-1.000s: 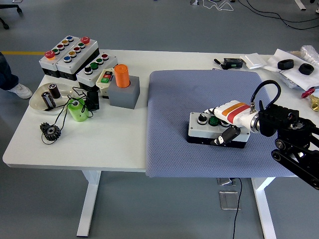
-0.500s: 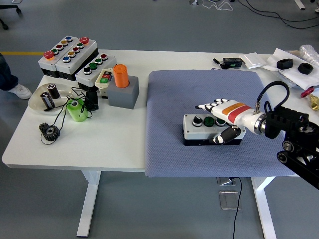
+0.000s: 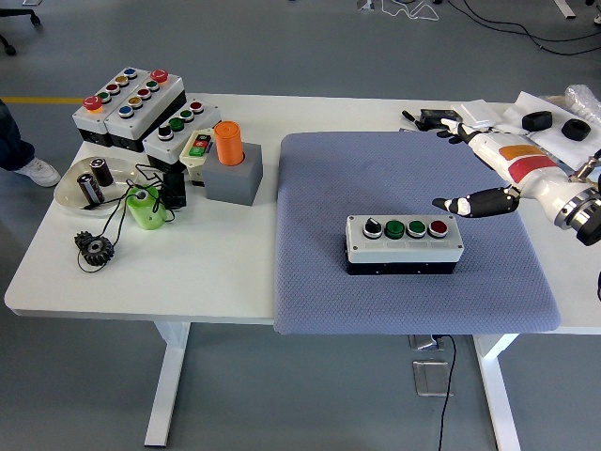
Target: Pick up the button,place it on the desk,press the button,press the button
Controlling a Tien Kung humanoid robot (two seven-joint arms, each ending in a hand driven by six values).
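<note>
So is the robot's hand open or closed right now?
Open. The right hand has its fingers spread, holding nothing, lifted clear of the button box on the mat.

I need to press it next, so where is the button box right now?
In the head view the button box sits on the grey mat, right of centre, with the open right hand raised just up and right of it.

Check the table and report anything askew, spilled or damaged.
Nothing stands out. The grey button box with black, two green and red buttons sits flat and square on the blue-grey mat. The right robot hand hovers open beside it, apart. The clutter at the far left looks crowded, not spilled.
</note>
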